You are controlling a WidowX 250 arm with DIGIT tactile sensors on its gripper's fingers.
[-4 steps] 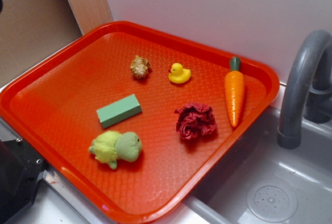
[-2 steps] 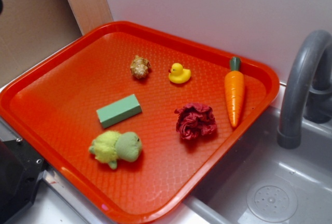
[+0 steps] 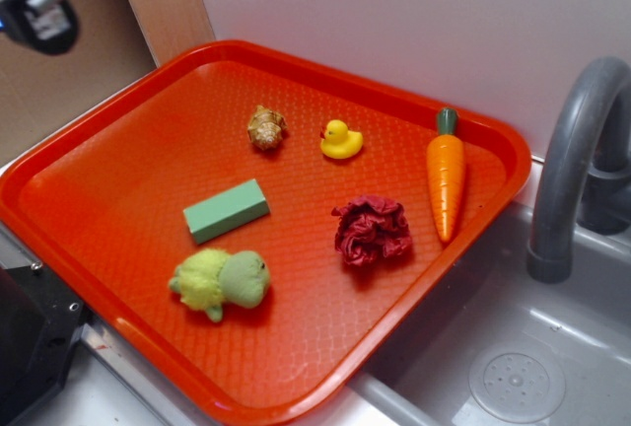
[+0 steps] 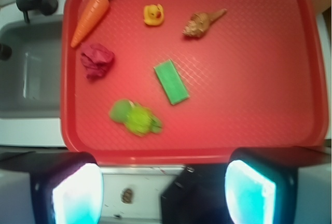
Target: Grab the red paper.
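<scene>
One orange-red tray [image 3: 118, 165] holds six things: one wad of red paper [image 3: 372, 231], one yellow duck [image 3: 340, 139], one plastic carrot [image 3: 446, 177], one green block [image 3: 226, 211], one green plush toy [image 3: 221, 282] and one tan knobbly object [image 3: 266, 128]. Beside it there is one sink [image 3: 552, 347] with one grey faucet [image 3: 572, 160].

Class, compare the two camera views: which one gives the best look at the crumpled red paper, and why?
The exterior view: the red paper appears large and sharp, its folds visible, lying beside the carrot. The wrist view shows it from above, smaller and blurred, a dark wad near the tray's sink-side edge.
</scene>
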